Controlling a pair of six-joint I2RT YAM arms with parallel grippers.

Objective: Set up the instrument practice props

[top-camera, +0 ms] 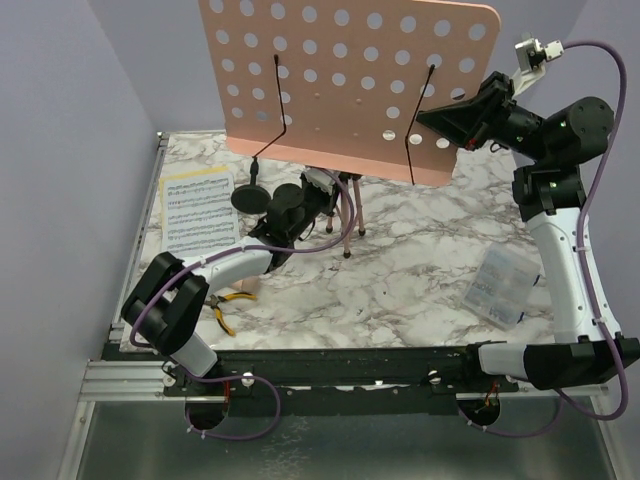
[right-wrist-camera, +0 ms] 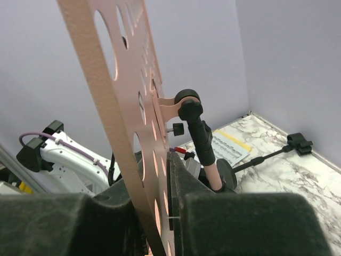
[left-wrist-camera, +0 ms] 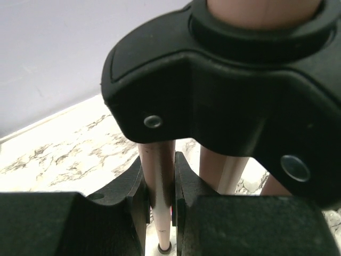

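At the far middle, left tool [left-wrist-camera: 159, 213] pinches 1 tripod leg [left-wrist-camera: 158, 170]; right tool [right-wrist-camera: 157, 197] nips the panel [top-camera: 340, 160] at its right edge. Best to hold the leg steady and tilt the panel slowly.

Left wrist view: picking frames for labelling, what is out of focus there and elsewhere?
Left wrist: the close black tripod hub is soft, the pink leg sharper. Right wrist: the near pink desk edge blurs; the sheet music behind is clear. Top external: sharp, evenly lit.
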